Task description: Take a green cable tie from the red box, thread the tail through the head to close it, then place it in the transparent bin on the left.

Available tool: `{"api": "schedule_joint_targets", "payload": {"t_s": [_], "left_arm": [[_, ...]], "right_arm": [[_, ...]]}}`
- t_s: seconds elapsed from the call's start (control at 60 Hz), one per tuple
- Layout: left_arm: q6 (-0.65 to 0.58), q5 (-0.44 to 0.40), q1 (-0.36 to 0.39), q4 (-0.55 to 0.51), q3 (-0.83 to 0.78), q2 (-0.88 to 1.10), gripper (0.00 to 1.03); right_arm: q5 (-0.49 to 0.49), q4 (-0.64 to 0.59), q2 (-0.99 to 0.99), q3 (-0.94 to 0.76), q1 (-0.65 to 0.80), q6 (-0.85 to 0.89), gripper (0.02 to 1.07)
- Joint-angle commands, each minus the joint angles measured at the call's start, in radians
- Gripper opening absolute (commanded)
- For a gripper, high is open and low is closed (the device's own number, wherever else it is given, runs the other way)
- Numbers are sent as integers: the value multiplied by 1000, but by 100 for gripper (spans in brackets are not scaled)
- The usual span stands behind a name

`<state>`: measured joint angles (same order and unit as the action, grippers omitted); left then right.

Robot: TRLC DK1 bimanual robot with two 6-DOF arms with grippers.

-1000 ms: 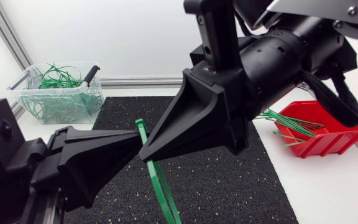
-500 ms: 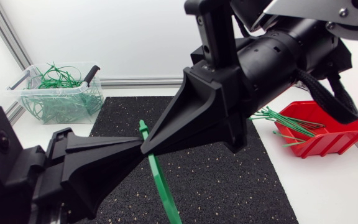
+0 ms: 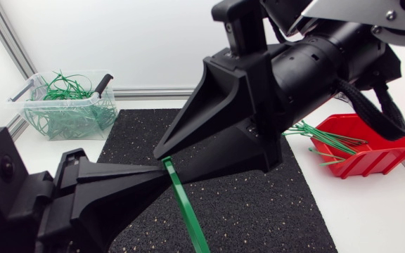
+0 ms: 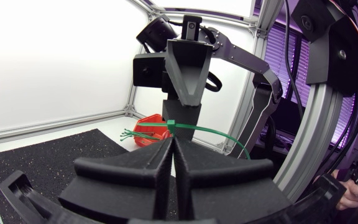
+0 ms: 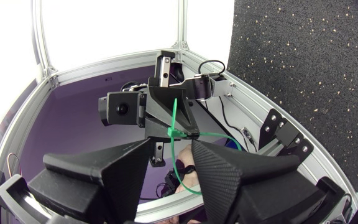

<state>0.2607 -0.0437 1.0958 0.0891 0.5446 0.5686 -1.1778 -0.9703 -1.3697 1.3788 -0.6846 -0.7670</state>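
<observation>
A green cable tie [image 3: 185, 211] hangs above the black mat [image 3: 259, 204], its upper end pinched in my left gripper [image 3: 166, 169], which is shut on it. In the left wrist view the tie's head [image 4: 171, 126] sits at the closed fingertips and the strap [image 4: 216, 133] curves away to one side. My right gripper [image 3: 167, 158] is tip to tip with the left one, fingers apart. In the right wrist view the tie [image 5: 174, 118] passes loosely through the gap of my right gripper [image 5: 171, 142]. The red box [image 3: 371, 151] holds more green ties [image 3: 322, 137].
The transparent bin [image 3: 69, 105] at the back left holds several green ties. The red box stands at the right, beside the mat. Both arms crowd the middle above the mat.
My right gripper has opened and let go of the tie. The left gripper has stayed shut on it, and the tie's upper end has dropped slightly.
</observation>
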Motion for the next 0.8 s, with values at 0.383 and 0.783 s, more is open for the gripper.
{"api": "schedule_joint_targets", "payload": {"t_s": [0.383, 0.783], "left_arm": [[-11, -42, -7, -31, 23, -35, 4], [-9, -41, 3, -28, 29, -15, 4]], "right_arm": [[15, -11, -5, 11, 72, 3, 65], [-3, -7, -71, 60, 56, 11, 57]]}}
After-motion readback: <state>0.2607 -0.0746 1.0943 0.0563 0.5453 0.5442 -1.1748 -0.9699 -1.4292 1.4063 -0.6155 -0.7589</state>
